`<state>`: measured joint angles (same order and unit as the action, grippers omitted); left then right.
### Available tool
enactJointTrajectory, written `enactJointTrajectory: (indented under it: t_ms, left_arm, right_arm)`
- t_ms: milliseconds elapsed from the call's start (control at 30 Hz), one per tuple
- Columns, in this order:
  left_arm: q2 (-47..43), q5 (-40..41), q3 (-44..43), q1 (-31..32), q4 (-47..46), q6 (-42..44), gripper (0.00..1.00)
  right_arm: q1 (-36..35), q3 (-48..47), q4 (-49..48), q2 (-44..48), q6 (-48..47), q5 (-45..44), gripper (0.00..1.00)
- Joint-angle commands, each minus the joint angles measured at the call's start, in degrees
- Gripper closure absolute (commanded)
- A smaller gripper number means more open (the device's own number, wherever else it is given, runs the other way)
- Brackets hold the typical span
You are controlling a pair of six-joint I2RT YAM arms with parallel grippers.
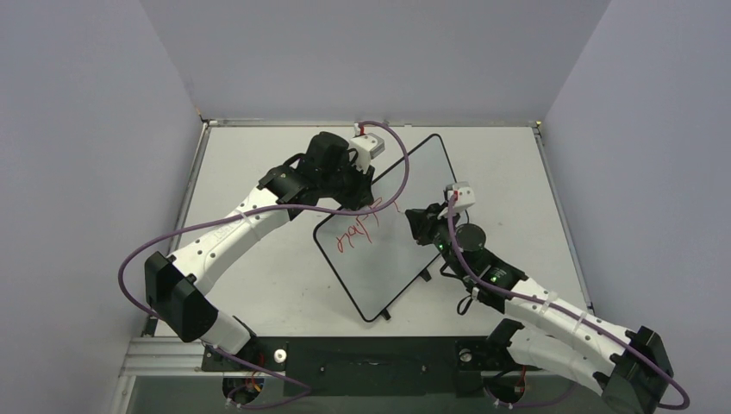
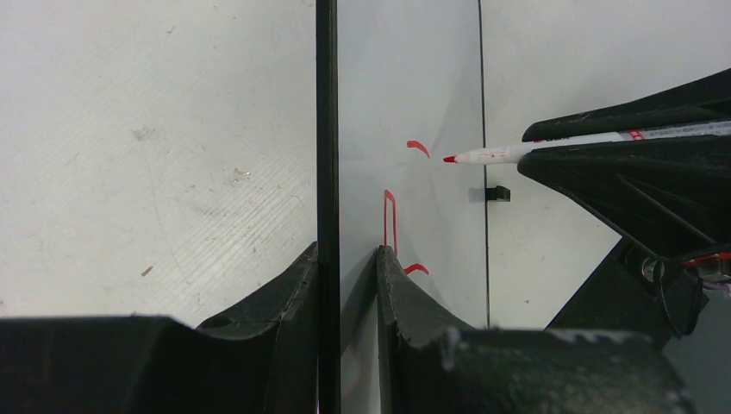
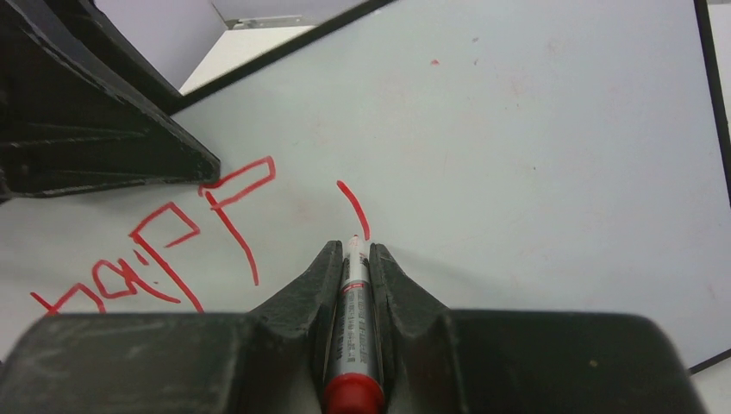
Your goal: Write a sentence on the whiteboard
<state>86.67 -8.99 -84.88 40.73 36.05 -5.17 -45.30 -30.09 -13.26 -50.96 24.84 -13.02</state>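
The whiteboard (image 1: pixel 390 276) lies slanted on the table between the arms. Red lettering of the sentence (image 1: pixel 356 231) runs across its upper left part, reading roughly "happ" (image 3: pixel 172 246), followed by one short fresh stroke (image 3: pixel 354 209). My left gripper (image 2: pixel 346 254) is shut on the whiteboard's (image 2: pixel 414 86) black-rimmed edge, one finger on each face. My right gripper (image 3: pixel 353 250) is shut on a red marker (image 3: pixel 352 310), whose tip is just off the whiteboard, near the lower end of that short stroke. The left wrist view shows the marker (image 2: pixel 534 152) reaching in from the right.
The matte white tabletop (image 1: pixel 259 285) surrounds the board, with grey walls close on three sides. Two small black clips (image 1: pixel 425 275) sit on the board's near-right edge. The left arm's finger (image 3: pixel 103 147) stands just above the writing. Purple cables loop beside both arms.
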Motion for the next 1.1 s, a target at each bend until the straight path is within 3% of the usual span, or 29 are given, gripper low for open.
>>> enactJointTrajectory:
  t_ms: [0,600,1067]
  left_arm:
    - [-2.1,7.2,-0.2,-0.5,-0.7,7.2,1.0]
    - [-2.2,7.3,0.0,-0.2,-0.7,7.2,1.0]
    - [-2.3,7.5,0.1,0.0,-0.7,7.3,1.0]
  right_arm:
    - [0.2,-6.3,0.0,0.9,-0.9,0.9,1.0]
    - [0.4,-15.1,-3.3,-10.9,-3.7,3.1,1.0]
    - [0.9,-13.2,-1.8,-11.9,-5.0,1.6,1.0]
